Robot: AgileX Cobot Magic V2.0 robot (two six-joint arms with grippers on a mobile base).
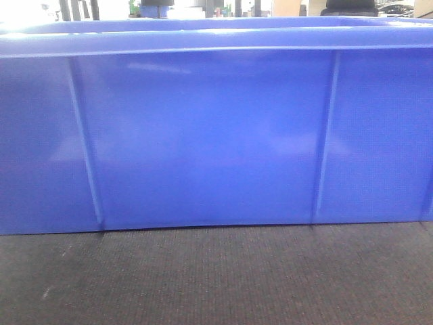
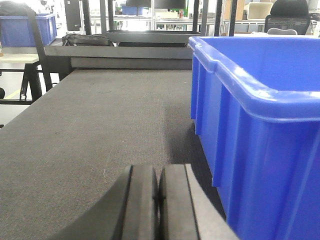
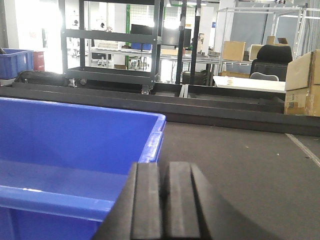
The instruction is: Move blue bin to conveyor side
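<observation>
The blue bin (image 1: pixel 216 135) fills the front view, its long ribbed wall resting on the dark grey woven conveyor belt (image 1: pixel 216 277). In the left wrist view my left gripper (image 2: pixel 159 200) is shut and empty, low over the belt (image 2: pixel 90 125), just left of the bin's end wall (image 2: pixel 260 125) and apart from it. In the right wrist view my right gripper (image 3: pixel 164 200) is shut and empty, level with the bin's rim at its right end; the bin (image 3: pixel 75 135) lies to its left and bare belt (image 3: pixel 240 155) to its right.
A dark raised rail (image 2: pixel 125 50) closes the belt's far end, with a black bag (image 2: pixel 87 40) on it. Another blue bin (image 2: pixel 30 30) stands at the far left. A black rack (image 3: pixel 120 45), cardboard boxes (image 3: pixel 302 85) and a chair (image 3: pixel 272 55) stand beyond the rail (image 3: pixel 225 115).
</observation>
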